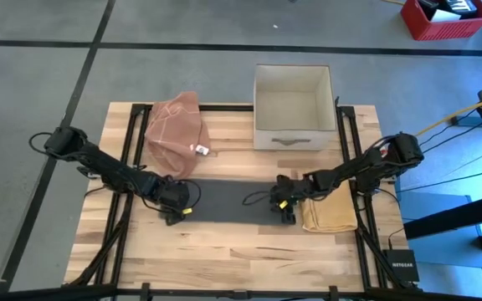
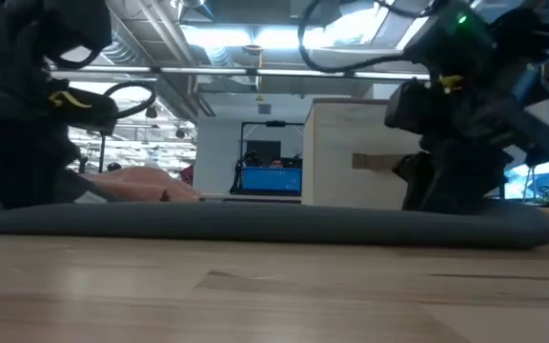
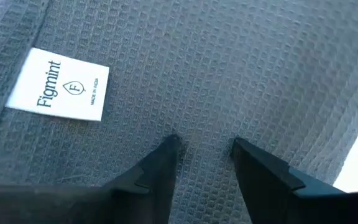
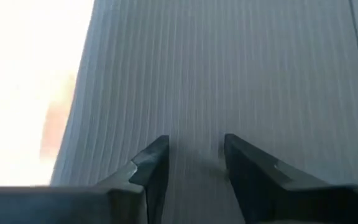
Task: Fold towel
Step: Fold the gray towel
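We see a dark grey towel (image 1: 224,201) lying flat as a long strip across the middle of the wooden desk (image 1: 224,259), between the two arms. The left pincer (image 1: 176,206) sits on the towel's left end, and the right pincer (image 1: 284,206) on its right end.

In the left wrist view the left pincer (image 3: 204,146) has its fingers parted with a narrow gap, tips down against the waffle-weave cloth (image 3: 229,62); no fabric is pinched between them. A white sewn label (image 3: 59,85) reading "Figmint" lies on the towel just beside them.

In the right wrist view the right pincer (image 4: 196,146) is likewise partly open, with bare grey cloth (image 4: 229,62) showing in the gap and nothing gripped.

From the low view the towel (image 2: 255,224) reads as a thin dark band lying along the desk surface (image 2: 255,295), with the arms standing over either end.

On the far left of the desk, a crumpled pinkish-brown cloth (image 1: 176,125) lies just beyond the towel's left end. A folded tan cloth (image 1: 329,213) lies at the right edge, just beside the right pincer. An open white box (image 1: 294,104) stands at the far side, right of the pinkish cloth.
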Tool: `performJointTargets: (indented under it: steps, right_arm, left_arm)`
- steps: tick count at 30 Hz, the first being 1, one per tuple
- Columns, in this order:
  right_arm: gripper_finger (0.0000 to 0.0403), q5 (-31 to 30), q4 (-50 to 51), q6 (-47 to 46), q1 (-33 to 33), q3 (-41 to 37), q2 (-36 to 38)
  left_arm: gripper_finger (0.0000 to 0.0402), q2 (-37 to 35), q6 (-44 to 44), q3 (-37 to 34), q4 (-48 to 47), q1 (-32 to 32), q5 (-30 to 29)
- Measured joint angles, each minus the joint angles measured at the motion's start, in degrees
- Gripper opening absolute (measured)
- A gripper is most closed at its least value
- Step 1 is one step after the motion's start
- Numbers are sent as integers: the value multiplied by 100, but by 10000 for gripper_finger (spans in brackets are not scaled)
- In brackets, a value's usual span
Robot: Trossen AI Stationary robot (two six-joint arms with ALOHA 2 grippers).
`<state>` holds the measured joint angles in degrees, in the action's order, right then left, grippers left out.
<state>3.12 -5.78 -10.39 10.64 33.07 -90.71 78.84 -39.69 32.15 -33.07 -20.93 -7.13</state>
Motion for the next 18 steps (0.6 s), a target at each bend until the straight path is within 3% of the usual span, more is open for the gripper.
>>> performJointTargets:
  steps: [5,8,13,16,18]
  right_arm:
    - [154,97,740,-449,49,435,346]
    - [154,98,1861,-517,7,834,726]
    - [154,-200,3078,-1395,-12,1292,1130]
    - [154,610,3142,-1918,-21,1279,1128]
    - [154,808,2929,-2212,-2,1224,1138]
  left_arm:
    - [150,-491,72,455,-210,87,100]
    - [150,-796,291,788,107,185,-284]
    - [150,-724,1210,707,1861,364,-1022]
    - [150,-281,1667,588,2531,505,-1040]
    - [150,11,1802,577,2975,592,-1043]
